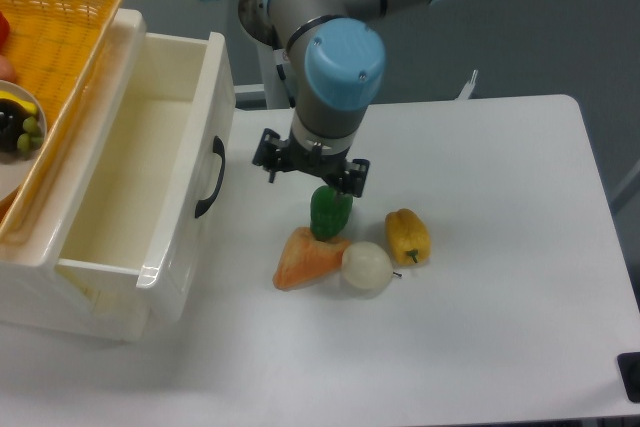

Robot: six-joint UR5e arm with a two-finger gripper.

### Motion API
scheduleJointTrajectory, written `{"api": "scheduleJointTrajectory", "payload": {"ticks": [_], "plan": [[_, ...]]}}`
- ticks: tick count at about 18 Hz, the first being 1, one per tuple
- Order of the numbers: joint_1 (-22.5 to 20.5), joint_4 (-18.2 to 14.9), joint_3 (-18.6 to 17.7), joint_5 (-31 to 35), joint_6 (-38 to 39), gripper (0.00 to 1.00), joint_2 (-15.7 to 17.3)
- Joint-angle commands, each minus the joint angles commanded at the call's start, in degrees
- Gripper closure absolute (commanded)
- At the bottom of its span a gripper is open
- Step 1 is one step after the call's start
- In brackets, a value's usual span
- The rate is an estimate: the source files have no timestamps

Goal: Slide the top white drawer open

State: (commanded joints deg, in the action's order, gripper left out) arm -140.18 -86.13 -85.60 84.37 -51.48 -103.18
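We see the top white drawer standing far out of its cabinet at the left of the surface, its pale inside bare and open to view. We judge the sliding itself done: the drawer looks drawn out about as far as it can sensibly go, and its curved black handle hangs free on the panelled front with nothing touching it. What is left, as far as we can tell, is only for the arm to move clear.

Our claw hangs apart from the handle, to its right, above the green pepper. Its two dark fingers stand spread with nothing between them, so we read it as released and holding nothing.

Near the pepper lie an orange wedge-shaped piece, a white round thing and a yellow pepper, clustered together in the middle of the surface, well apart from the drawer front.

Several things we cannot make out. The lower drawer front is hidden below the open drawer, so we cannot say how it stands. The orange basket on top of the cabinet is cut off by the left edge, and a plate inside it shows only in part. The blue-capped wrist covers the upper part of the claw, and the arm runs out of view at the top.
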Motion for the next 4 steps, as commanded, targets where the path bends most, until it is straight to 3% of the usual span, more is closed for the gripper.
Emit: {"api": "scheduleJointTrajectory", "payload": {"ticks": [4], "plan": [[-1.23, 1.14, -0.44, 0.18, -1.17, 0.0, 0.17]]}}
